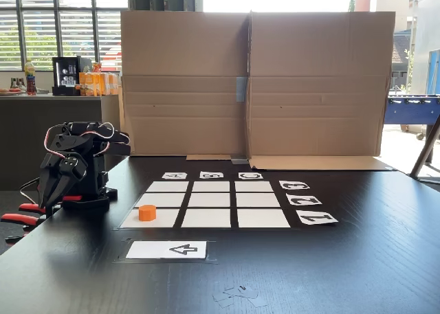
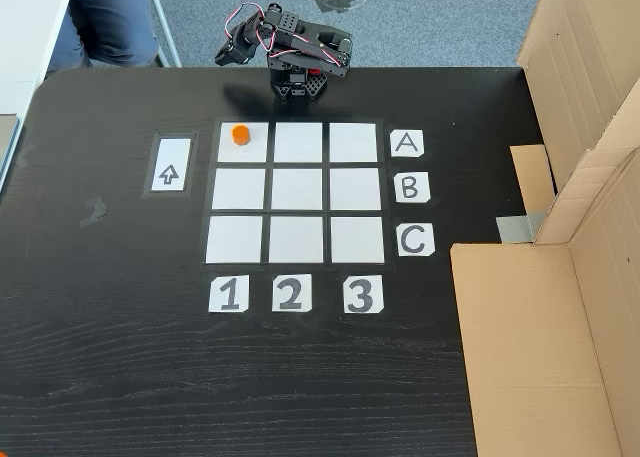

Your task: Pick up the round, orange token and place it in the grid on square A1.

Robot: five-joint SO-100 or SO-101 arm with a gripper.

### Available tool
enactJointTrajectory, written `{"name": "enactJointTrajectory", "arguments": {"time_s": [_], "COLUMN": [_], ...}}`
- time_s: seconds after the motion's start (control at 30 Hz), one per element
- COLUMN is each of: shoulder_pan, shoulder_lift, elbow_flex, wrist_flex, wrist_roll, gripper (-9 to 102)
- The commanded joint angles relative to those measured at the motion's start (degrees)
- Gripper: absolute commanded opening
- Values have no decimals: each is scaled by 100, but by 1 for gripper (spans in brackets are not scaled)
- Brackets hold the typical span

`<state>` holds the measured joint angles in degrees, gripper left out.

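A black desk (image 2: 120,357) carries a three-by-three grid (image 2: 296,191) of white paper cells with black gaps between them. In the fixed view from above, paper labels A (image 2: 407,143), B (image 2: 410,188) and C (image 2: 415,240) run down the grid's right side, and labels 1 (image 2: 228,294), 2 (image 2: 290,293) and 3 (image 2: 363,294) run along its lower side.

The orange token (image 2: 240,134), a short round cylinder, stands upright inside square A1 (image 2: 243,149), the grid's corner cell in row A and column 1. It sits in the upper part of that cell, toward the desk's far edge in this view. In the low fixed view across the desk, the same token (image 1: 147,212) stands in the near left cell (image 1: 161,219), close to its left margin.

A white card with a black arrow (image 2: 169,164) lies just beside the grid, on the side of column 1.

The black robot arm (image 2: 290,52) stands at the desk's edge nearest row A, folded down over its base. Its gripper (image 1: 53,196) points downward beside the base, well apart from the token, and holds nothing; its jaws are closed.

A tall folded cardboard screen (image 1: 254,80) stands along the desk edge opposite the card. Small scraps of clear tape (image 1: 237,295) lie near the desk's front edge in the low view.
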<state>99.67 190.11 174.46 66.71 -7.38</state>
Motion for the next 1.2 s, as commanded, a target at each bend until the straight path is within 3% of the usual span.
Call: {"name": "enactJointTrajectory", "arguments": {"time_s": [0.0, 1.17], "shoulder_pan": [149, 237], "shoulder_lift": [18, 18], "elbow_flex": [0, 70], "wrist_flex": [-70, -141], "wrist_roll": [44, 18], "gripper": [0, 0]}}
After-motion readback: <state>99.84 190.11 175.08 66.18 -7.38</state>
